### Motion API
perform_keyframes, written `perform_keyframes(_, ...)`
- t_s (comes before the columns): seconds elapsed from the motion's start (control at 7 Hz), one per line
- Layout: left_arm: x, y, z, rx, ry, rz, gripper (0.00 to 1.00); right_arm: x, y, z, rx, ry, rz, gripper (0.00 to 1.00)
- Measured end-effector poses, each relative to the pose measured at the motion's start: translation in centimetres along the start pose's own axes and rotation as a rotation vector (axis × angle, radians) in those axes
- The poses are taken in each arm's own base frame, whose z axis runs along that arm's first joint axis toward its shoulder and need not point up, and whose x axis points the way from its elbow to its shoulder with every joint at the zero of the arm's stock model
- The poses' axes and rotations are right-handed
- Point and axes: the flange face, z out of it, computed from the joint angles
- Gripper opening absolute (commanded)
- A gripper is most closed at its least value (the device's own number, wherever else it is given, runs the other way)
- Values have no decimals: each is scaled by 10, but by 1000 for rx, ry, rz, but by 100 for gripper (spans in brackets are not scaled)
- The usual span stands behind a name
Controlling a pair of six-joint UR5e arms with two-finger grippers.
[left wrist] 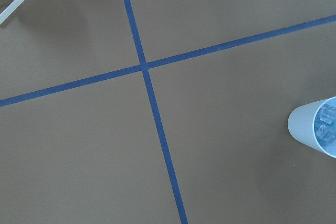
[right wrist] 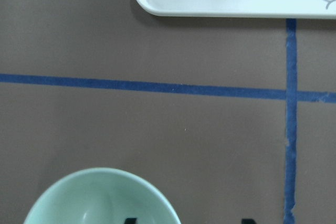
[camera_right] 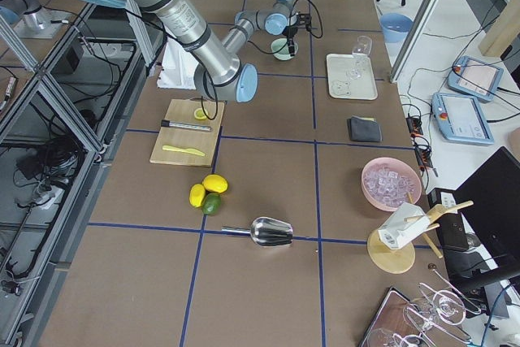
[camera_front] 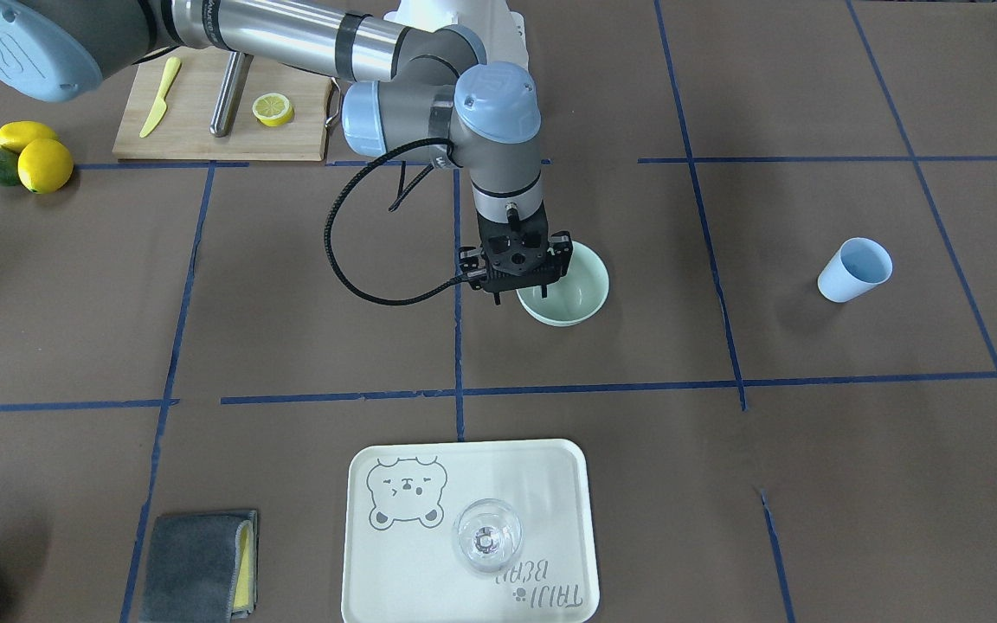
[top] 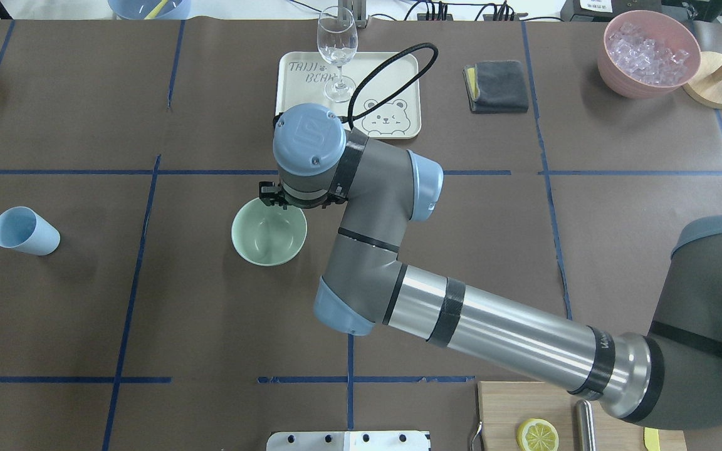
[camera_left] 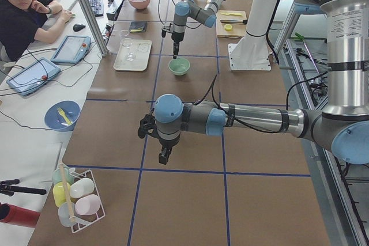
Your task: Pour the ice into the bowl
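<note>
The pale mint-green bowl (camera_front: 572,294) stands empty near the table's middle; it also shows in the overhead view (top: 269,237) and the right wrist view (right wrist: 102,198). My right gripper (camera_front: 511,292) hangs over the bowl's rim. Its two dark fingertips (right wrist: 131,220) stand apart, one over the bowl and one outside it, so it is open and empty. The light blue cup (camera_front: 853,270) stands far off on my left side. The ice (left wrist: 326,124) lies in it as small clear cubes. My left gripper (camera_left: 164,156) hovers over bare table; I cannot tell whether it is open.
A white tray (top: 398,69) with a clear glass (top: 337,50) lies beyond the bowl. A grey cloth (top: 496,86) and a pink container of ice (top: 648,53) lie to the right. A cutting board (camera_front: 204,130), lemons (camera_front: 40,160) and a metal scoop (camera_right: 272,232) are on my right side.
</note>
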Motion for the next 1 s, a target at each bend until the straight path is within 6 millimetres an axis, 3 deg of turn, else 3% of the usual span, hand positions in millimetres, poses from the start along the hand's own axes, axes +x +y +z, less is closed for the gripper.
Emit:
perform_keyframes(0.14, 0, -1, -1, 6, -5, 8, 100, 32, -29, -28, -11, -1, -12, 100)
perform_keyframes(0.29, 2, -3, -4, 24, -14, 29, 100, 88, -57, -57, -25, 10, -58, 100)
perform_keyframes(0.43, 6, -7, -8, 45, -26, 52, 100, 159, -83, -79, -37, 28, -123, 100)
perform_keyframes(0.71, 15, -15, -20, 81, -52, 94, 100, 332, -137, -116, -70, 73, -287, 100)
perform_keyframes(0.86, 19, -21, -24, 117, -60, 132, 100, 426, -150, -139, -88, 82, -370, 100)
perform_keyframes(1.0, 24, -28, -30, 180, -69, 197, 100, 519, -150, -164, -100, 89, -426, 100)
